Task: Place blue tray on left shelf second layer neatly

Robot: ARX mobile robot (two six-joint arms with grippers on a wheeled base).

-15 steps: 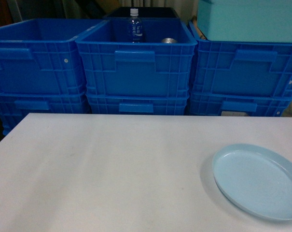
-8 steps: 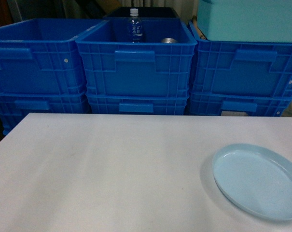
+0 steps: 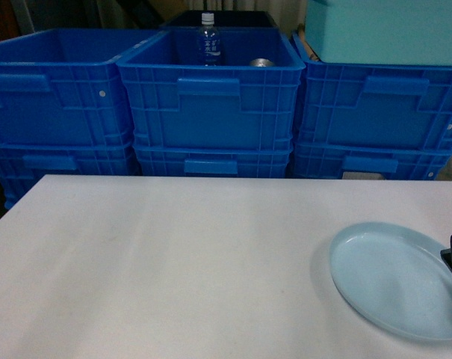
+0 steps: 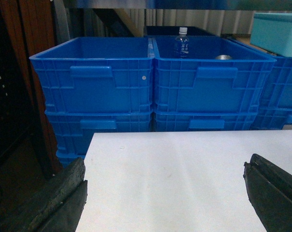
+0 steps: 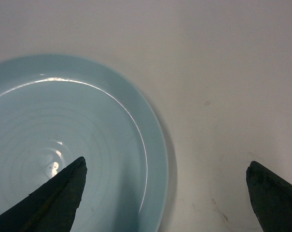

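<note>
My right claw is over the blue plate, spread wide

I see the blue tray (image 3: 396,280) lying flat on the white table (image 3: 173,262), near the table's right front corner. My right gripper (image 5: 166,193) hangs just above the plate's right rim with its two dark fingers (image 5: 54,200) far apart, one over the plate and one over the bare table; I cannot tell if it touches. In the head view only a small black bit of it shows at the right edge. My left gripper (image 4: 165,193) is spread wide too, holding nothing, over the left end of the table. Behind the table stand stacked deep blue crates (image 3: 211,105). One crate holds a water bottle (image 3: 208,39). A pale teal box (image 3: 386,30) sits on the right crates
</note>
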